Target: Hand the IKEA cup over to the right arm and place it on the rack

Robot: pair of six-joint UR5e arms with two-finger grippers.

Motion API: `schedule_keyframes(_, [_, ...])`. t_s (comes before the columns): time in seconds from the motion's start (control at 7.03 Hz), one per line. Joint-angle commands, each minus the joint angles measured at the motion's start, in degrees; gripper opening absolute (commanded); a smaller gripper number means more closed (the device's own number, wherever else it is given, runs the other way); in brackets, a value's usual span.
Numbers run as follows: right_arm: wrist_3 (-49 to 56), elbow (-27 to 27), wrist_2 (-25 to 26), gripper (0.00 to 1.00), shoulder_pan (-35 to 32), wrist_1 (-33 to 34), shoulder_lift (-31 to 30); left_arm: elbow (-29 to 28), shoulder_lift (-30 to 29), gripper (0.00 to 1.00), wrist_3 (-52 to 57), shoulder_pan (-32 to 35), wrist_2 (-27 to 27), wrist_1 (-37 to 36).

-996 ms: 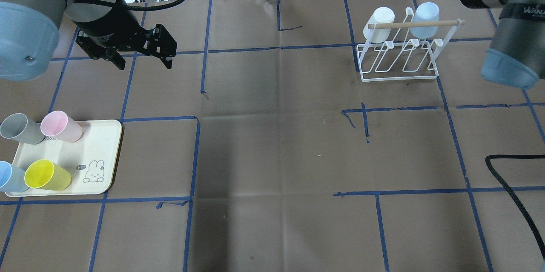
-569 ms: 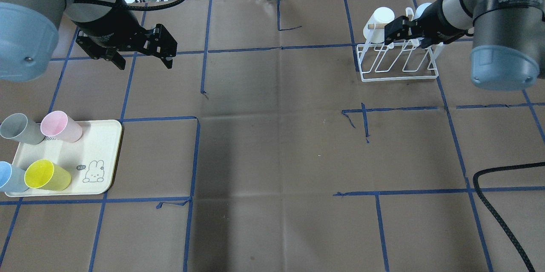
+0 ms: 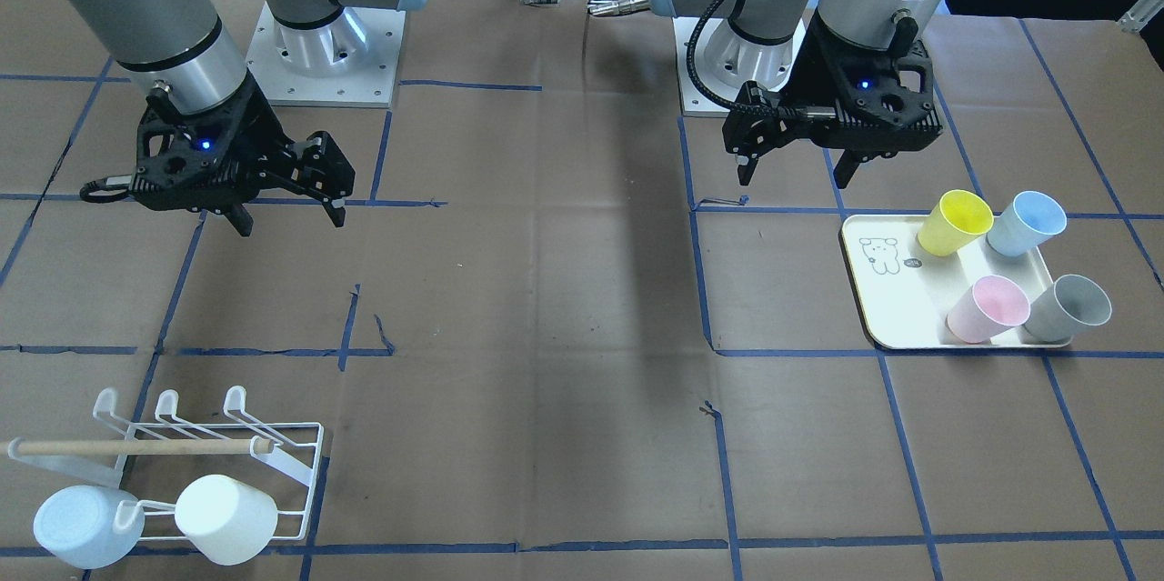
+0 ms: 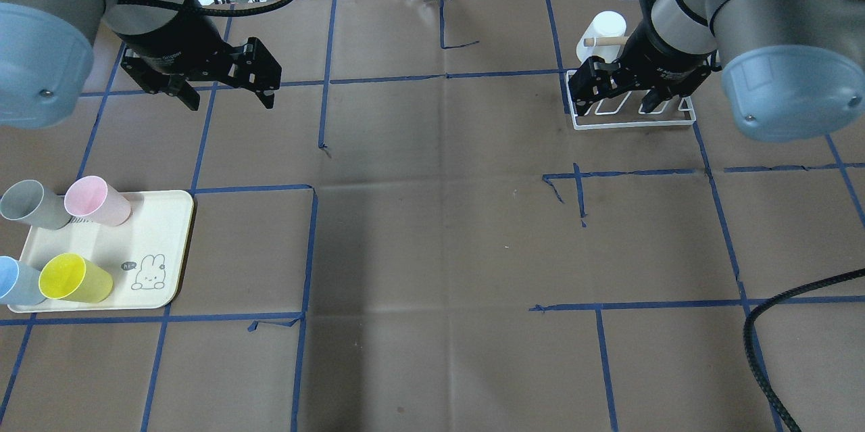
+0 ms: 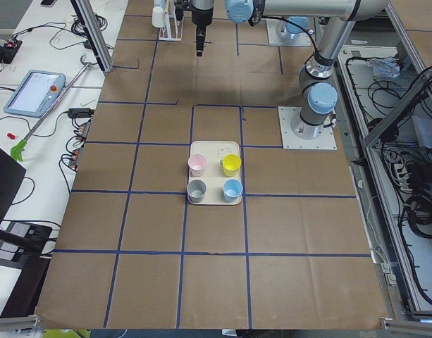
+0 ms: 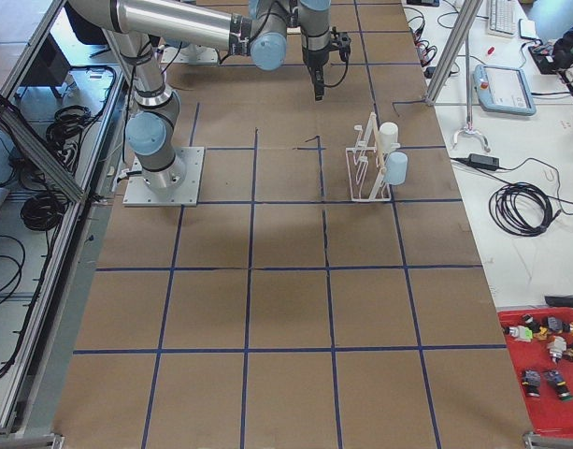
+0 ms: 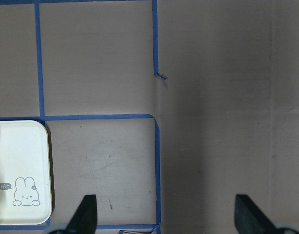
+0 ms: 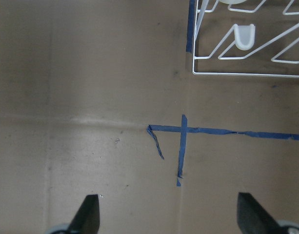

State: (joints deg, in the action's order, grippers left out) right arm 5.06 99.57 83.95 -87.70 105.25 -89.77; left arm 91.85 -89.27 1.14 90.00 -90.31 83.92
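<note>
Swinging in from the table's far right corner, the right arm has crossed over the rack within the last second. It now hangs its tool above bare table, short of the rack's near edge, heading back toward the middle. Its wrist camera shows both fingertips spread wide with only bare table between them — the tool is fully open and empty, and the rack's wire corner sits just ahead of it to one side. Two cups already hang on the rack beyond that tool: a white cup and a pale blue cup, beside the wooden dowel. I judge that a placing has just finished and the arm is pulling clear for the next handover.

The left tool has not shifted at all across the same second. It hovers well above the table, jaws equally wide, gripping nothing. The remaining IKEA cups — a grey cup, a pink cup, a sky-blue cup and a yellow cup — stand mouth-up on the cream tray. The tray is nearer the robot than the left tool, off to its outer side and well apart from it. The cycle looks ready to restart: the left tool should drop to one of those cups, though which one cannot be told.
</note>
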Motion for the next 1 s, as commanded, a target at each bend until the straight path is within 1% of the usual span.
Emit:
schedule_keyframes(0.0, [-5.2,-5.94,1.83,1.0,-0.36,-14.37,-1.89,0.0,-0.02,0.99,0.0,0.0,-0.04,0.01])
schedule_keyframes(0.14, [-8.8,-7.19,2.09,1.0,-0.36,-16.55,-3.11,0.0,-0.02,0.99,0.0,0.0,-0.04,-0.08])
schedule_keyframes(0.28, [-9.1,-7.2,4.88,1.0,-0.45,-16.66,-4.17,0.0,0.06,0.99,0.0,0.0,-0.04,-0.08])
schedule_keyframes(0.43, [-9.45,-7.02,5.52,1.0,-1.32,-16.66,-5.05,0.0,0.06,0.99,0.0,0.0,0.04,0.01])
schedule_keyframes(0.57, [-9.72,-7.02,5.61,1.0,-3.24,-16.66,-5.15,0.0,-0.02,0.99,0.0,0.0,0.04,-0.08])
schedule_keyframes(0.71, [-12.94,-7.02,5.44,1.0,-5.26,-16.57,-4.89,0.0,-0.02,0.99,0.0,0.0,0.04,-0.08])
schedule_keyframes(0.85, [-13.32,-6.93,5.43,1.0,-5.81,-16.48,-4.8,0.09,-0.55,0.99,0.0,0.0,0.04,0.01])
